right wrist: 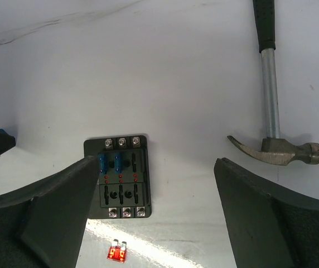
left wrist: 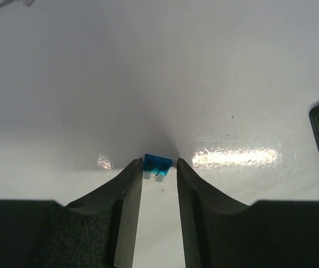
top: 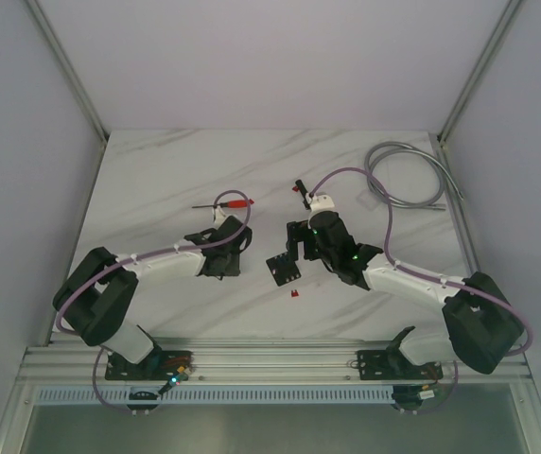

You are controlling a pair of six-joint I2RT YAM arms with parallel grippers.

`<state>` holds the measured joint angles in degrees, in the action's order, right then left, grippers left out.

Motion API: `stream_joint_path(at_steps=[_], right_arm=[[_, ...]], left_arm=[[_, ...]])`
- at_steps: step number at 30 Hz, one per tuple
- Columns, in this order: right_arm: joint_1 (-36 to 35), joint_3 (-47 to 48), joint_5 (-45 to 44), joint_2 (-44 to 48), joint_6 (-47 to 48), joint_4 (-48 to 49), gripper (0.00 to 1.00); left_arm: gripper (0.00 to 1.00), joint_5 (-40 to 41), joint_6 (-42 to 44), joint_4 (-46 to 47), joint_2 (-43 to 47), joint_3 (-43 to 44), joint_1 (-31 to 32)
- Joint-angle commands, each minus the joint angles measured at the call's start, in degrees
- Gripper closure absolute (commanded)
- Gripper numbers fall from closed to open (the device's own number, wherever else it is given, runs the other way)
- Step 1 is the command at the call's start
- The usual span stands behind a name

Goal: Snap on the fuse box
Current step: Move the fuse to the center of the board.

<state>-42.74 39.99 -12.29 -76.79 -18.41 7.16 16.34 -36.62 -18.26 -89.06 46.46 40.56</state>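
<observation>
White marble desk: fuse box lies flat near ctr, below right claw, which hangs wide open w/ nothing held. Left claw parted, tips either side of blue fuse on desk, not pinching. Red fuse loose nearby.

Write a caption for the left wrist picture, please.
Fingertips of the left gripper flank a tiny blue fuse on the white table.

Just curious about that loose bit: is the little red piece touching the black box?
Apart. The right wrist view shows bare white table between the red fuse and the fuse box.
</observation>
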Motion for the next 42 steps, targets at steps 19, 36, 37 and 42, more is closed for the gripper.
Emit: stream_joint_path(at_steps=[19, 36, 37, 42], right_arm=[[0.1, 0.6, 1.9, 0.0, -0.5, 0.7, 0.09], [-0.1, 2.1, 11.9, -1.2, -2.3, 3.6, 0.09], [-0.2, 2.5, 12.3, -1.7, -2.1, 3.5, 0.09], [-3.1, 5.9, 15.3, -4.8, 1.1, 0.8, 0.14]], left_arm=[[0.77, -3.2, 1.1, -1.4, -0.3, 1.8, -0.3], [0.7, -2.4, 0.8, 5.2, 1.9, 2.0, -0.3], [0.69, -2.4, 0.7, 5.1, 2.3, 1.7, -0.3], [0.58, -0.4, -0.9, 4.0, 7.0, -2.0, -0.7]])
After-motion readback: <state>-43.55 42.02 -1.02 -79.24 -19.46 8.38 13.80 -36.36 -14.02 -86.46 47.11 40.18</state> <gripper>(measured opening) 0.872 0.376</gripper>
